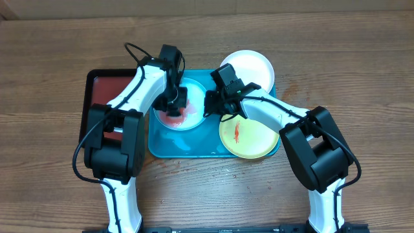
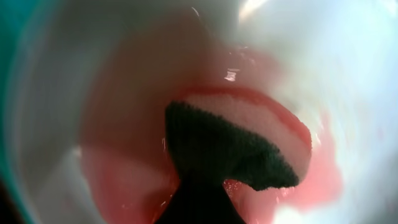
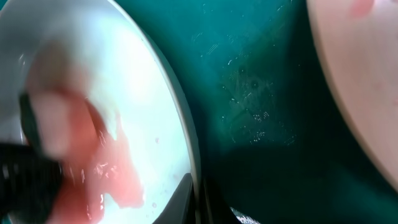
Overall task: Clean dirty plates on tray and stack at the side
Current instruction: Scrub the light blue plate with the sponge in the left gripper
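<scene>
On the turquoise tray [image 1: 169, 146] lies a light blue plate [image 1: 194, 116] covered in a red smear [image 2: 124, 180]. My left gripper [image 1: 176, 102] hangs over it, shut on a sponge [image 2: 249, 134] with a dark green scrub side that is pressed into the smear. My right gripper [image 1: 210, 103] is shut on that plate's right rim [image 3: 194, 180], one finger on each side of the edge. A yellow-green plate [image 1: 255, 139] with a red-orange streak lies at the tray's front right. A white plate [image 1: 252, 65] sits at the tray's back right corner.
A black-rimmed dark red tray [image 1: 97, 87] lies just left of the turquoise one, partly under my left arm. Bare wooden table [image 1: 362, 71] surrounds both trays. The tray floor [image 3: 261, 93] between the plates looks wet.
</scene>
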`<state>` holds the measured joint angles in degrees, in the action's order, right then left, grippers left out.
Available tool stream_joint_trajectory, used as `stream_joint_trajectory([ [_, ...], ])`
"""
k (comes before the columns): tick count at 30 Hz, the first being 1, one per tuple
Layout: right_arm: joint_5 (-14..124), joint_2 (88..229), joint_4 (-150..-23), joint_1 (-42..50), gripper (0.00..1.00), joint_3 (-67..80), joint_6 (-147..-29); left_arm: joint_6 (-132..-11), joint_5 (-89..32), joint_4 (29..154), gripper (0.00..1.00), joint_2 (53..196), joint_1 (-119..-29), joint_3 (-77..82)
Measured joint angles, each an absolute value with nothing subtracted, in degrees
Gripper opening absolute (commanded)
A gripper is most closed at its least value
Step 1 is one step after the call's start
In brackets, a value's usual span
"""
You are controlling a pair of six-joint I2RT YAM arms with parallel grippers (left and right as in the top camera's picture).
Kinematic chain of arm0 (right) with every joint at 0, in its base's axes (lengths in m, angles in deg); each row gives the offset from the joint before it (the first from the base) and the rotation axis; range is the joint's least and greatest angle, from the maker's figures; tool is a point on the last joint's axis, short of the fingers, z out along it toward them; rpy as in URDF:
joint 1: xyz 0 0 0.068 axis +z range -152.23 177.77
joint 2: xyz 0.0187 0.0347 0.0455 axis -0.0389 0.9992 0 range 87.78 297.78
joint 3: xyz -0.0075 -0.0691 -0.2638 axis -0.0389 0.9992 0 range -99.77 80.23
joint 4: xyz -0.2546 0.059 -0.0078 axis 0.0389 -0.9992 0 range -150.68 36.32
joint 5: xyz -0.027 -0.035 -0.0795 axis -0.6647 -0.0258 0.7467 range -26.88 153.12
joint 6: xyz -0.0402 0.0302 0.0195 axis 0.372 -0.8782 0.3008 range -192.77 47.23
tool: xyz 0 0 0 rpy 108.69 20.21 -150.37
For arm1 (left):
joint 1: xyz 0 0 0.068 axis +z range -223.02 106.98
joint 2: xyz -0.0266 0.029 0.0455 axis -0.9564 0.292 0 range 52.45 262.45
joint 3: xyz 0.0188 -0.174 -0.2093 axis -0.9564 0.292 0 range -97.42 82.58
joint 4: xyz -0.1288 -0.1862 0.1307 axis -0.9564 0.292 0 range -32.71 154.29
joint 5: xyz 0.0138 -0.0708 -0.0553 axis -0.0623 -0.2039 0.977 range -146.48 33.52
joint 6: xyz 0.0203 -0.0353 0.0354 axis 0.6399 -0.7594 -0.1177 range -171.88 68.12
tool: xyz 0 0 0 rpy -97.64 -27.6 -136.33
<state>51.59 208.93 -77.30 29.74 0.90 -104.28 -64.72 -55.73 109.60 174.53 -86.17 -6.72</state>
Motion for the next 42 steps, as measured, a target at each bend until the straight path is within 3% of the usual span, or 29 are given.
stream_joint_trajectory([
  [8,51.6,208.9,-77.3,29.7,0.04,0.9,-104.7,-72.8,-64.6,102.3,0.04,174.5,-86.0,-6.7],
  [17,51.5,208.9,-77.1,29.7,0.04,0.9,-104.6,-74.1,-67.5,105.8,0.04,174.6,-86.1,-6.8],
  [21,51.5,208.9,-77.4,29.7,0.04,0.9,-104.0,-67.8,-61.8,110.5,0.04,174.6,-85.9,-7.3],
  [25,51.4,208.9,-77.6,29.7,0.04,0.9,-103.6,-55.9,-47.7,112.0,0.04,174.6,-84.7,-7.5],
  [31,51.3,208.9,-77.7,29.7,0.04,0.9,-103.6,-50.2,-37.0,104.9,0.04,175.1,-85.4,-7.1],
  [35,51.4,208.9,-77.6,29.7,0.04,0.9,-103.7,-53.0,-40.9,100.1,0.04,175.2,-86.0,-7.0],
  [42,51.4,208.9,-77.2,29.7,0.04,0.9,-103.6,-69.0,-60.3,102.6,0.04,175.1,-87.3,-7.7],
])
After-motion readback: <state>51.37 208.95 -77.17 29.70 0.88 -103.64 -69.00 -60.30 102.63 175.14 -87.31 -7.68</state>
